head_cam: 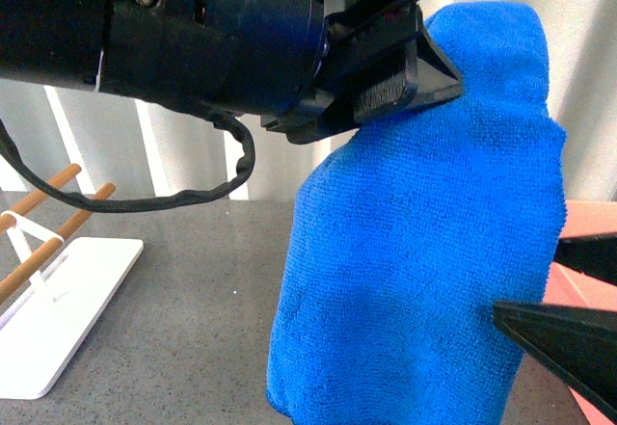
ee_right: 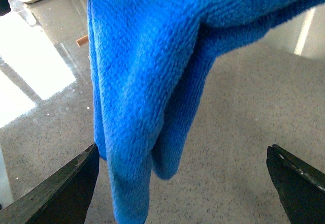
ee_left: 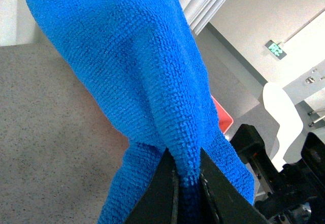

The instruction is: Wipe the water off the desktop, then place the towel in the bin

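Frontally, bin [head_cam: 590, 221] just beside towel [head_cam: 415, 252]

Desktop [head_cam: 193, 300]: broad, flat, dark grey, finely speckled with light flecks, stone-like. The same surface shows in the left wrist view [ee_left: 40, 132] and in the right wrist view [ee_right: 244, 107], where it carries pale patches of glare.

Left side, front view: flat white rack base [head_cam: 67, 300] lying directly on the desktop. It is rectangular, with one straight edge towards the camera. Thin white uprights on it carry two wooden rods [head_cam: 48, 187], both slanted and roughly parallel.

Right edge, front view: salmon-pink bin [head_cam: 590, 218], with only a strip of smooth wall visible and the base hidden. A corner of it [ee_left: 223, 116] also shows in the left wrist view, against the grey surface.
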